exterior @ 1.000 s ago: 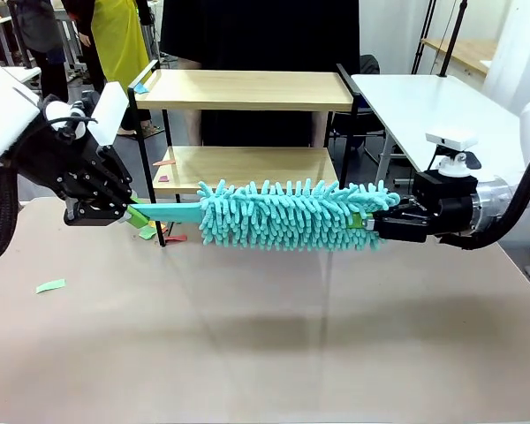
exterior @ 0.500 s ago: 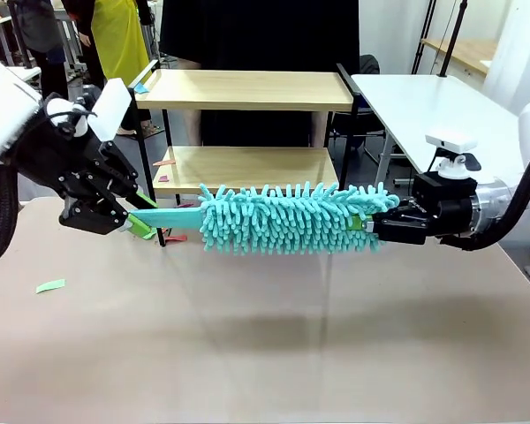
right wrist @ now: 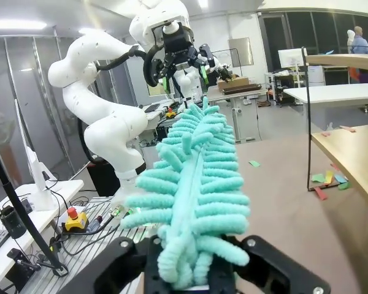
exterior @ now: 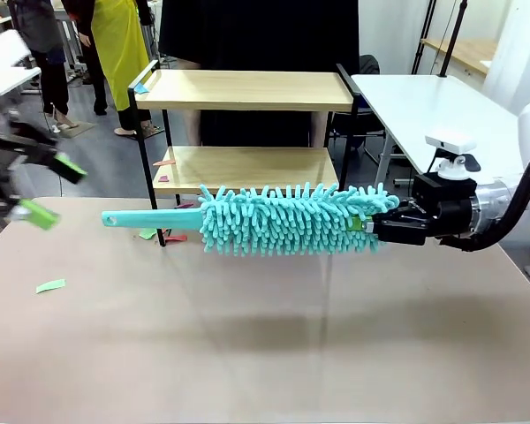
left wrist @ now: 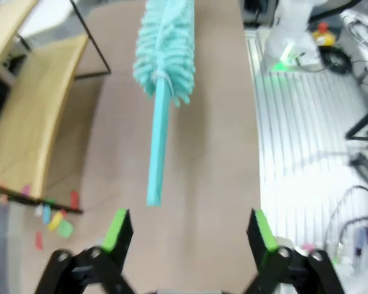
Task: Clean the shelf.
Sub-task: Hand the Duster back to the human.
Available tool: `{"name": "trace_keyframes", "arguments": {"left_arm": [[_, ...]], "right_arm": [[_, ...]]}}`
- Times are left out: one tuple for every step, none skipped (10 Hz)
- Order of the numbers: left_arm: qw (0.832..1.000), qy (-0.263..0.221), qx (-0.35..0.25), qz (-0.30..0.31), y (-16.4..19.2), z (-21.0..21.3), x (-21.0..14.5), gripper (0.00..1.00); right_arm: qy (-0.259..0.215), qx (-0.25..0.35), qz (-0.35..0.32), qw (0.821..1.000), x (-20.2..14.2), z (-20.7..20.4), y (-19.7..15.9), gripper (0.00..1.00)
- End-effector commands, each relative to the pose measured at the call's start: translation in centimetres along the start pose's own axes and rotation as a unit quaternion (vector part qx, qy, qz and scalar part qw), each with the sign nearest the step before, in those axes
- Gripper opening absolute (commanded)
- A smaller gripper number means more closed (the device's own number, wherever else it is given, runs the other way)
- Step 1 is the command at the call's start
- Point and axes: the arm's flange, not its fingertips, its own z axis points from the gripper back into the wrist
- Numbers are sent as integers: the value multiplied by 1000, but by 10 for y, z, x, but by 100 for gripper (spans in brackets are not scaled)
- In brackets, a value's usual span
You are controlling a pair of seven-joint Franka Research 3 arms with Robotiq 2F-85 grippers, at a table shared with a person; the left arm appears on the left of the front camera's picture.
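The shelf stands at the table's far edge, with its lower board behind the duster. A teal fluffy duster hangs level above the table, its bare handle pointing left. My right gripper is shut on the duster's right end, and the fluffy head runs away from that gripper. At the far left my left gripper is blurred and open, clear of the handle. Between its spread green pads the handle tip lies ahead, untouched.
Coloured paper scraps lie by the shelf's front left leg, and one green scrap is at the table's left. More scraps sit on the lower board. A white table stands at the right. People stand behind the shelf.
My left gripper has let go of the duster's handle, opened and pulled back to the left. The duster stays in the right gripper, at the same height.
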Motion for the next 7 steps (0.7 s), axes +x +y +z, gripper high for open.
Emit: {"name": "trace_keyframes", "arguments": {"left_arm": [[1000,25,1,6,-8,37,-33,100],[999,47,-5,19,-13,52,-50,100],[997,64,-6,38,-19,64,-63,100],[997,66,-1,46,-19,72,-73,100],[997,50,9,51,-20,74,-76,100],[997,58,3,53,-21,66,-70,100],[997,58,3,53,-21,66,-70,100]], "right_arm": [[-4,3,-9,1000,4,-1,1,0],[-4,3,-9,1000,4,-1,1,0],[-4,3,-9,1000,4,-1,1,0],[-4,3,-9,1000,4,-1,1,0],[-4,3,-9,1000,4,-1,1,0],[-4,3,-9,1000,4,-1,1,0],[0,0,-1,1000,0,0,0,17]]}}
